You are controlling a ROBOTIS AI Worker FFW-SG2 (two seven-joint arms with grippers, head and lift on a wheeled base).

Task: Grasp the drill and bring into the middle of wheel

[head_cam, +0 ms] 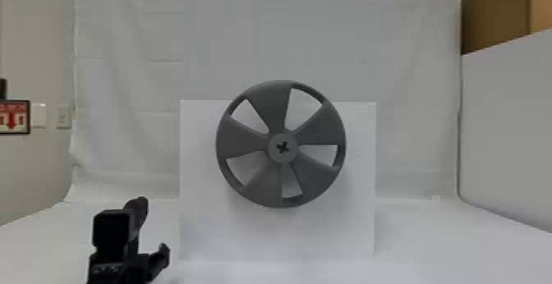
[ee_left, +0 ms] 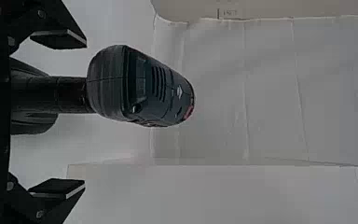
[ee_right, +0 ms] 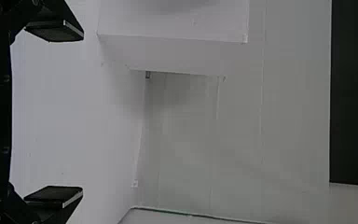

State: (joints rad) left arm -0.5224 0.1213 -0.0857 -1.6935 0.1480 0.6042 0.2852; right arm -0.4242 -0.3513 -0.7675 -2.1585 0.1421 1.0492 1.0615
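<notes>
Left jaws (ee_left: 85, 113) wide apart, the drill (ee_left: 142, 88) upright between them but nearer one side, well left of the wheel (head_cam: 267, 106)! Close off-centre and one side may strike first, tipping it; right jaws (ee_right: 83, 112) apart too, holding nothing.

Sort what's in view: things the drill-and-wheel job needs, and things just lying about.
For the job:
drill, between the open fingers of the left gripper
grey wheel

Just about:
red-and-white sign, far left
brown box, upper right
</notes>
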